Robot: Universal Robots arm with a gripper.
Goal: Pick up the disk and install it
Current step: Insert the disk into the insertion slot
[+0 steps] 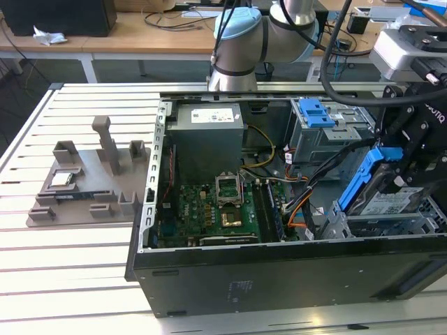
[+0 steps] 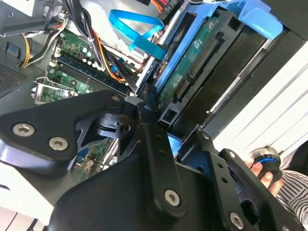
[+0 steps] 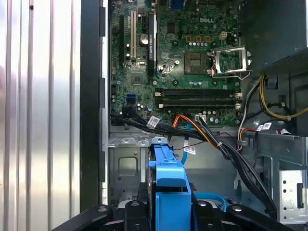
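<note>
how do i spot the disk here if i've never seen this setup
Start at the open computer case, go to its end at the exterior view's right. There the black gripper holds the disk: a tilted silver-grey drive edged by a bright blue bracket, unlike the metal cage with a blue handle.

Between the matt black jaws, the disk [image 1: 386,202] is showing glossy blue plastic edging; the desk [image 1: 70,265] is gleaming, ribbed metal.

The computer case [image 1: 279,272] lay on the desk [image 1: 63,279], by its edge at the exterior view's right. The tray [image 1: 77,200] lay beside it toward the other edge, and the disk [image 1: 389,202] leaned inside the case.
</note>
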